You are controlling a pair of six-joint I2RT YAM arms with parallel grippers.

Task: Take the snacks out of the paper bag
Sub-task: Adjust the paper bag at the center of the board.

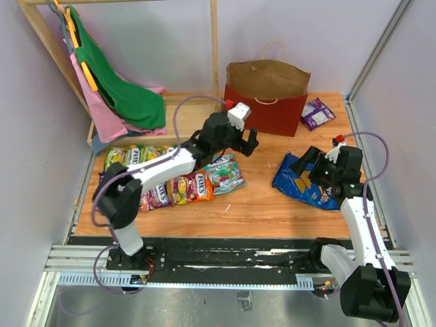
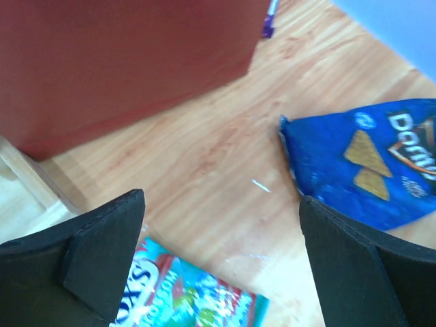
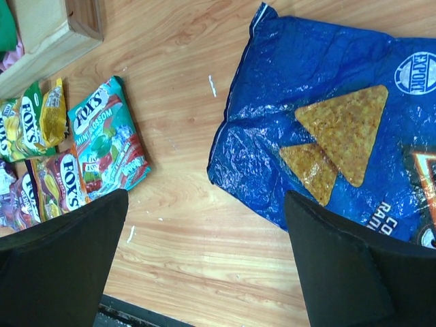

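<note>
The paper bag (image 1: pixel 266 99) stands upright at the back middle; its dark red wall (image 2: pixel 122 61) fills the top left of the left wrist view. Several candy packets (image 1: pixel 170 180) lie on the table's left side, the teal one (image 1: pixel 225 174) (image 2: pixel 184 293) (image 3: pixel 109 139) nearest the middle. A purple packet (image 1: pixel 317 112) lies right of the bag. The blue Doritos bag (image 1: pixel 303 184) (image 2: pixel 361 163) (image 3: pixel 327 116) lies flat at the right. My left gripper (image 1: pixel 245 139) (image 2: pixel 221 201) is open and empty, above the table in front of the bag. My right gripper (image 1: pixel 303 160) (image 3: pixel 204 197) is open and empty, over the Doritos bag's left edge.
A wooden rack with green and pink cloths (image 1: pixel 116 88) stands at the back left; its base (image 3: pixel 54 34) shows in the right wrist view. A wooden post (image 1: pixel 215 41) rises just left of the bag. Walls close both sides. The table's front edge (image 3: pixel 136 313) is near.
</note>
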